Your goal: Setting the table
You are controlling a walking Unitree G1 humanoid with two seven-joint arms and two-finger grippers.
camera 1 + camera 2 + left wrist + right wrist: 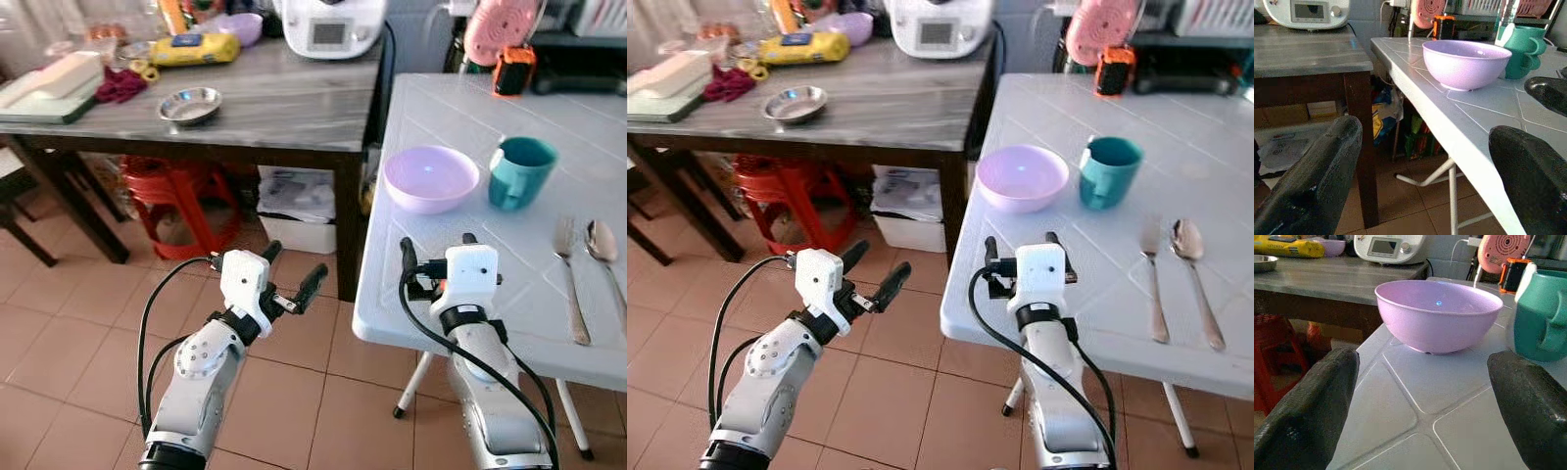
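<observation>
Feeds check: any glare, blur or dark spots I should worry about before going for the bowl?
Left eye view: slightly blurred, evenly lit, soft sheen on the white table. Right wrist view: purple bowl crisp with one small glint inside; the black fingers are blurred from closeness. Left wrist view: bowl and teal mug clear, shade under the table, near fingers soft.

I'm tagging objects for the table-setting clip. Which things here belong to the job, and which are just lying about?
Belongs to the job, on the white table:
purple bowl
teal mug
fork
spoon

Just lying about:
steel dish
white appliance
red stool
</observation>
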